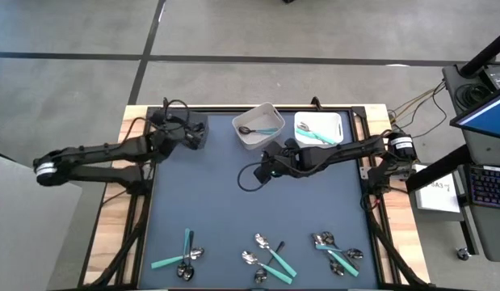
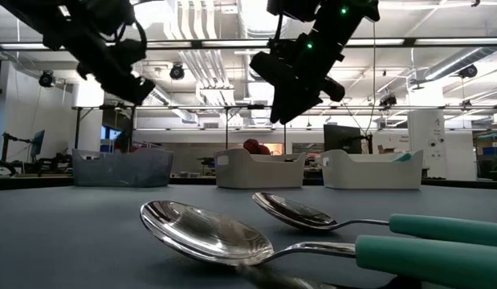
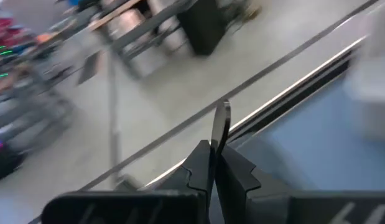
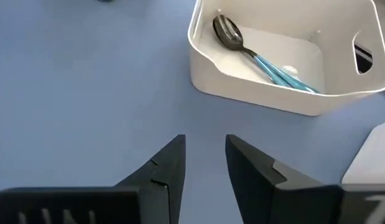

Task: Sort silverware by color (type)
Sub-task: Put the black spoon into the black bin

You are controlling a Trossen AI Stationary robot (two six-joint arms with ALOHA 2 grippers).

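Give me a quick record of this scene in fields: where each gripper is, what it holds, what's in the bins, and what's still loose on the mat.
left gripper: raised over the dark grey bin at the mat's far left corner, shut on a thin metal utensil
right gripper: open, empty, above the mat near the tilted white bin
tilted white bin: two teal-handled spoons
second white bin: teal-handled pieces
loose silverware: three clusters along the near edge, mostly teal handles
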